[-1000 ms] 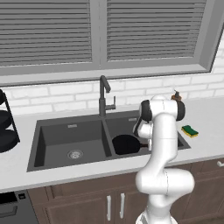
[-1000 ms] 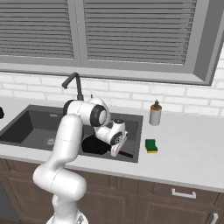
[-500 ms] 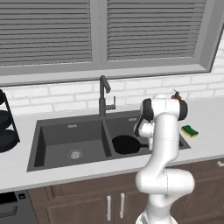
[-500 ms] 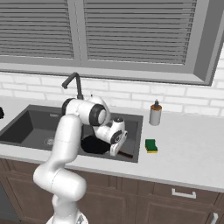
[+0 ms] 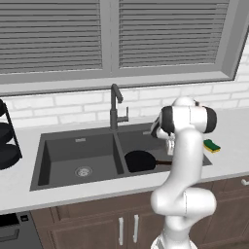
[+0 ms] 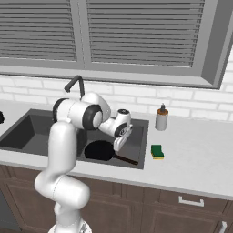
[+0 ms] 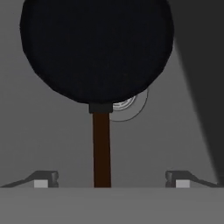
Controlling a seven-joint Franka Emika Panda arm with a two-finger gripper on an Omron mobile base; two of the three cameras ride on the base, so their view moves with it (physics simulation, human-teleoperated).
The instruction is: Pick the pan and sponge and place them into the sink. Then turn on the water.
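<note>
My gripper (image 7: 108,178) has just let go, jaws now wide apart either side of the handle, so the pan (image 7: 96,48) rests in the right sink (image 5: 63,168) basin, leaving the sponge (image 6: 157,151) on the counter.

one pan (image 5: 139,160) — black, with a single straight handle. one sponge (image 5: 211,145). one sink (image 5: 78,151) with two basins, and one drain (image 5: 83,171) showing in each. one faucet (image 5: 115,106), one soap bottle (image 6: 161,118), one wire rack (image 5: 6,141) — two window panels (image 5: 53,36).
</note>
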